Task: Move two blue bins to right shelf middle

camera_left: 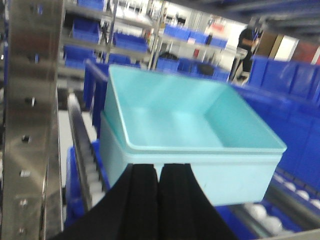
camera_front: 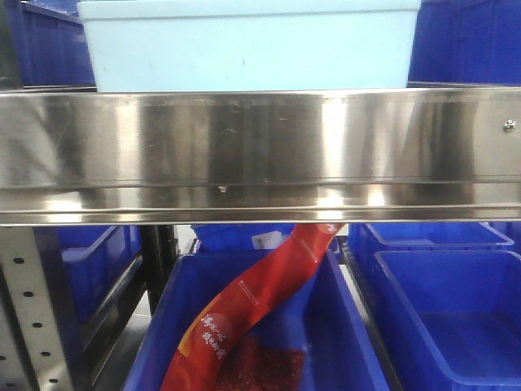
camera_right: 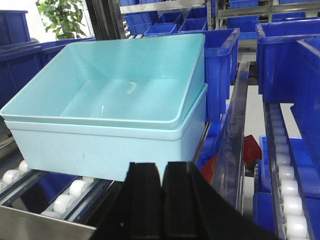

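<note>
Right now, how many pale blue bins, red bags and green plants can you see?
Pale blue bins: 2, inner bin nested in outer bin
Red bag: 1
Plant: 1
Total: 4

Left pincer (camera_left: pixel 159 187): two matte black fingers with softly rounded tips, widening toward the base, flat faces meeting along a thin seam. Right pincer (camera_right: pixel 163 187): the same matte black pair, squarer tips, broad sloping shoulders below.
</note>
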Robot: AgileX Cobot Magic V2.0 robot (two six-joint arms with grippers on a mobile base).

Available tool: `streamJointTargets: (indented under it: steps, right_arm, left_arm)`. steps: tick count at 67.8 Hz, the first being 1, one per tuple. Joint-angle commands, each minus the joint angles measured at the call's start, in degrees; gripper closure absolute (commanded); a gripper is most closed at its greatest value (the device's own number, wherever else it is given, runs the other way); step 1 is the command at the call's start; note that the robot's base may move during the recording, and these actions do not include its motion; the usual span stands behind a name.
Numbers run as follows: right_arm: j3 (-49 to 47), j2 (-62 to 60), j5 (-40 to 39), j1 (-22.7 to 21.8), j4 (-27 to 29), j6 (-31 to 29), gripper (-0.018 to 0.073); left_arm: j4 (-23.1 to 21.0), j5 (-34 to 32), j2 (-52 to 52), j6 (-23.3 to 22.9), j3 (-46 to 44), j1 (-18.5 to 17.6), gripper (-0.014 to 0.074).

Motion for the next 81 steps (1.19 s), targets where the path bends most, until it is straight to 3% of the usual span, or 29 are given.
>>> streamJointTargets:
  steps: [1,29,36,42,46,51,61,81]
  right_arm:
    - [0.1,-0.3,-1.4,0.0,-0.7,-0.4,0.0722]
    - [0.1,-0.8,-1.1,0.0,-0.7,-0.4,0.0722]
    - [2.6,-2.7,-2.0,-1.7,-0.7,-0.8,0.0722]
    - [7.2,-6.1,-5.6,-6.0,2.3,-11.7,0.0722]
    - [10.6,-8.9,-8.9,-10.3,8.9,-22.2,0.0722]
    - [15.0,-11.5,-13.5,-14.5,13.4,-28.5,0.0722]
    - [25.1,-15.9,-20.8,-19.3,13.7,-28.5,0.0722]
    - [37.5,-25.1,-21.9,-22.5,12.7,-24.9,0.0722]
  left_arm:
    - [0.2,-1.9,-2.0,0.0,0.1,0.2,0.0708]
    - [0.2,-1.9,-3.6,0.0,0.1,0.2,0.0708]
    - [0.2,-1.9,-3.6,0.0,0.1,0.2,0.0708]
    - [0.2,-1.9,-3.6,0.0,0.1,0.2,0.0708]
    - [0.2,-1.9,-3.6,0.0,0.1,0.2,0.0708]
    - [0.2,-1.9,-3.6,0.0,0.1,0.2,0.0708]
    - [0.2,-1.9,-3.6,0.0,0.1,0.2,0.0708]
    - [0.2,-1.9,-3.6,0.0,0.1,0.2,0.0708]
